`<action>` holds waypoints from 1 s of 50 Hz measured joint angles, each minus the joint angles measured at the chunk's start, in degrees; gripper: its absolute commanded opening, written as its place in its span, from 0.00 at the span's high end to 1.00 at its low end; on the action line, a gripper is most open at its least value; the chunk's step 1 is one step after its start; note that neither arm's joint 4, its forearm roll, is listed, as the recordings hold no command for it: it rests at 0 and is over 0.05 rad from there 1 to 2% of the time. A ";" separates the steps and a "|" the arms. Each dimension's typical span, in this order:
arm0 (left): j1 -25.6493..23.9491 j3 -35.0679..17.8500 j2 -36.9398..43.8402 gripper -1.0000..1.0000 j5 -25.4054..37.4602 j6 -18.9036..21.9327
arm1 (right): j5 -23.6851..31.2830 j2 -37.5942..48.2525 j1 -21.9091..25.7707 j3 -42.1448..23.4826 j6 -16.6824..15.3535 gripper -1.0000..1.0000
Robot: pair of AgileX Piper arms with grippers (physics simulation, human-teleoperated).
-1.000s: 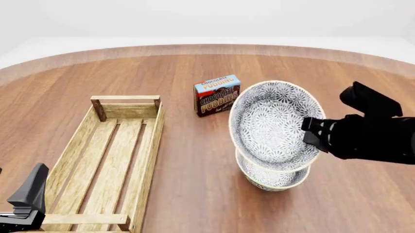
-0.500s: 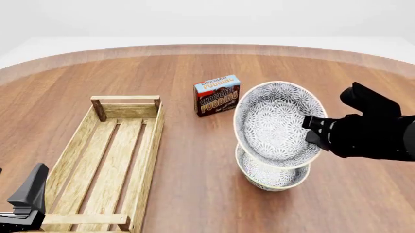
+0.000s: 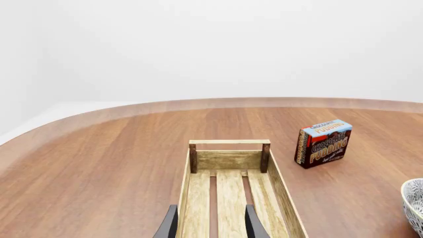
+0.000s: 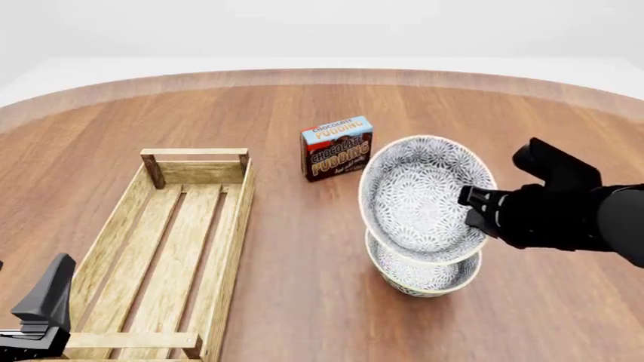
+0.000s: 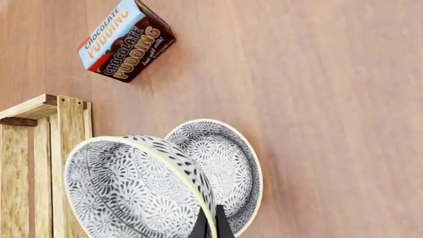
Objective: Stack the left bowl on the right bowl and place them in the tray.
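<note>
A grey-and-white patterned bowl [image 4: 421,197] hangs tilted on its edge, its inside facing the camera in the front view. My right gripper [image 4: 477,212] is shut on its right rim. Just below it the other patterned bowl [image 4: 423,276] stands upright on the table; whether the two touch is unclear. In the right wrist view the held bowl [image 5: 126,188] partly covers the standing bowl [image 5: 225,161], and the fingertips [image 5: 200,224] pinch the held bowl's rim. The long light-wood tray [image 4: 171,241] lies at the left. My left gripper [image 3: 210,229] is open over the tray's [image 3: 228,186] near end.
A chocolate pudding box [image 4: 337,147] stands upright behind the bowls, between them and the tray's far end. It also shows in the left wrist view as the pudding box [image 3: 322,143] and in the right wrist view as the pudding box [image 5: 126,40]. The round wooden table [image 4: 302,98] curves away at the back.
The right gripper and its bowl have shifted slightly left and down, nearer the standing bowl. The left arm has not moved.
</note>
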 measured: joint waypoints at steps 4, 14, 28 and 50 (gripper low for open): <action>0.00 0.00 0.00 0.00 0.00 0.00 | -0.65 0.28 0.06 0.53 0.19 1.00; 0.00 0.00 0.00 0.00 0.00 0.00 | -1.53 0.63 -0.12 1.22 0.40 1.00; 0.00 0.00 0.00 0.00 0.00 0.00 | -2.90 1.42 -0.99 2.09 0.30 1.00; 0.00 0.00 0.00 0.00 0.00 0.00 | -6.15 2.93 -1.64 4.46 0.73 1.00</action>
